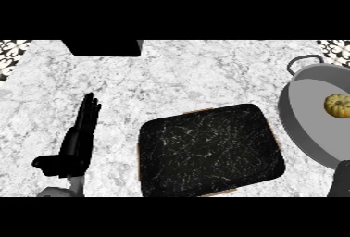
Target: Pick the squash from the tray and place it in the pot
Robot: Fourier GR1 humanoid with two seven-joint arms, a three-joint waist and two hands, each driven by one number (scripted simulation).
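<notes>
A small yellow-orange squash (338,105) lies inside the grey pot (301,115) at the right edge of the head view. The black marbled tray (209,150) sits in the middle of the counter with nothing on it. My left hand (77,141) rests at the left, fingers straight and pointing away from me, thumb out to the side, holding nothing. At the lower right corner only a dark sliver of my right arm (340,180) shows below the pot; the hand itself cannot be made out.
The pot has a loop handle (303,61) at its far side. A black block (103,47) sits at the counter's far edge, upper left. Patterned tiles (12,55) show at both upper corners.
</notes>
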